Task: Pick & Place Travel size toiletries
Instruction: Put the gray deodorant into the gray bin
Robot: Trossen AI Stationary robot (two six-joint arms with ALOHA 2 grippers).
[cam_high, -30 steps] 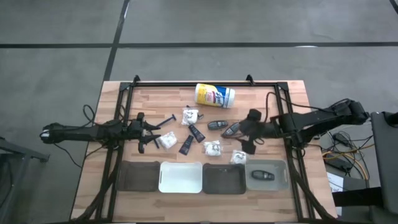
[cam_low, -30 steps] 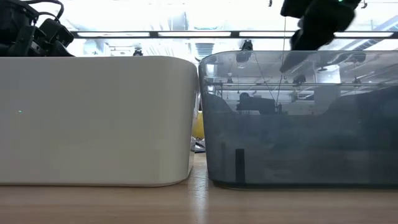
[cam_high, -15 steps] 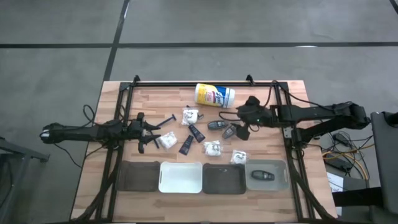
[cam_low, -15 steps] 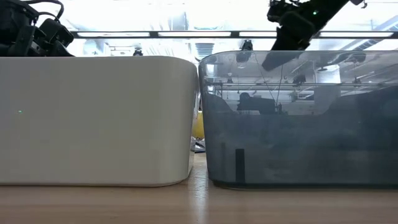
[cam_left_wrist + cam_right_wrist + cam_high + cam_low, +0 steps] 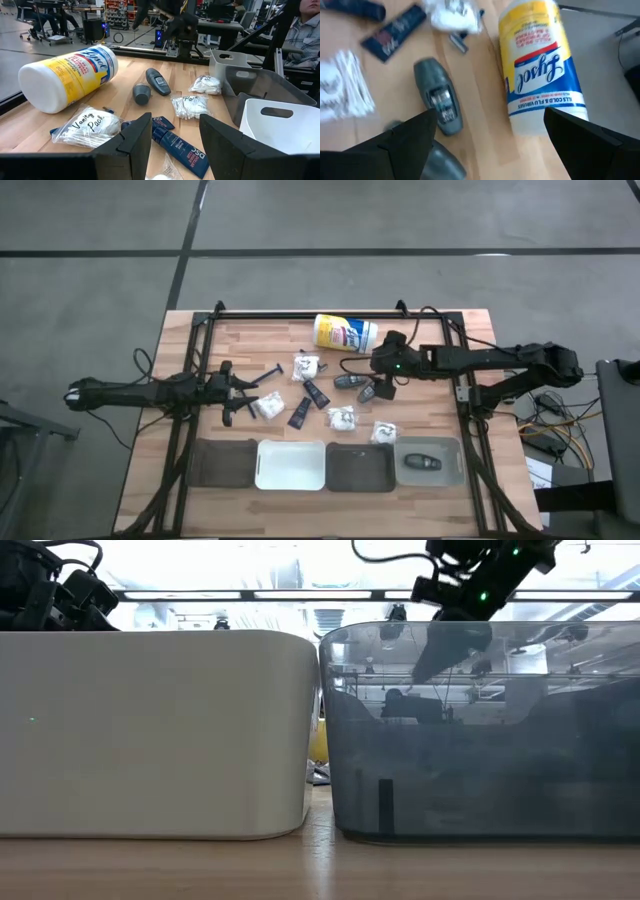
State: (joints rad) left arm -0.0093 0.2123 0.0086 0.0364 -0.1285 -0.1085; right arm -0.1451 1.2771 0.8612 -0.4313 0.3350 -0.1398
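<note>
Right of centre in the high view, the right gripper (image 5: 385,370) hangs over the table with its jaws spread wide and nothing between them. Directly beneath it lie two dark grey oval pods (image 5: 349,381), side by side and nearly touching, just below the yellow-and-white canister (image 5: 345,333). In the right wrist view one pod (image 5: 438,103) sits in the open span between the two fingers, its long axis running roughly along the line of sight, and therefore across the closing direction; the second pod shows as a large grey body at the lower left, partly hidden behind the left finger. The canister (image 5: 544,67) lies close alongside, in the upper right of that view.

The left gripper (image 5: 232,393) waits at the left of the table, its fingers parted and holding nothing, beside a white packet (image 5: 266,407) and well apart from the pods. The right arm is plainly the nearer. A third pod already rests in the grey bin (image 5: 455,450) at the lower right of the high view.

Judgement: the coming move is a descent onto the framed pod; the neighbouring pod and canister leave little side clearance.
</note>
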